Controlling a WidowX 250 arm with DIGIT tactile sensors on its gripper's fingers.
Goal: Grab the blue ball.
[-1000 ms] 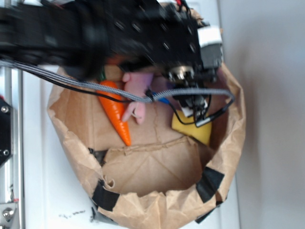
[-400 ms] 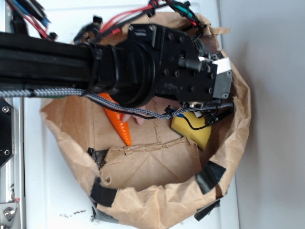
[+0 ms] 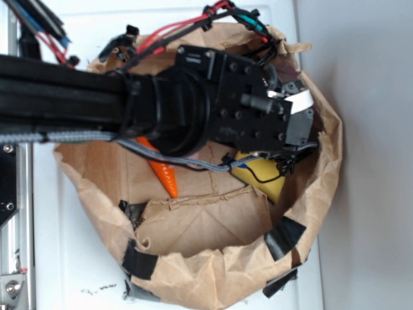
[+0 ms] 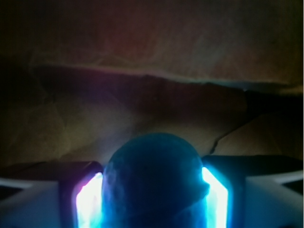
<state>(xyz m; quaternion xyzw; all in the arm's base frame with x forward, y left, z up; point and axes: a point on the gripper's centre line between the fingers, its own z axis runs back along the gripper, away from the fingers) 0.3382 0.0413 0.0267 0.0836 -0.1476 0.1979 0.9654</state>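
Note:
In the wrist view the blue ball (image 4: 154, 180) fills the space between my gripper's (image 4: 153, 192) two fingers. It is a dark teal round shape, and the glowing left pad (image 4: 88, 199) and right pad (image 4: 216, 194) press against its sides. Brown paper lies just beyond it. In the exterior view the black arm and wrist (image 3: 258, 116) reach deep into the paper bag (image 3: 316, 206) at its right side, above the yellow sponge wedge (image 3: 264, 179). There the ball is hidden under the arm.
An orange carrot (image 3: 164, 177) pokes out from under the arm at the bag's left middle. Black tape patches (image 3: 284, 236) hold the bag's crumpled rim. Red and black cables (image 3: 174, 29) run over the bag's far edge. A folded paper flap (image 3: 206, 223) lies on the bag floor.
The arm has swung over and sunk into the bag, covering the pink toy and most of the carrot. Over the last half second it shifted only slightly.

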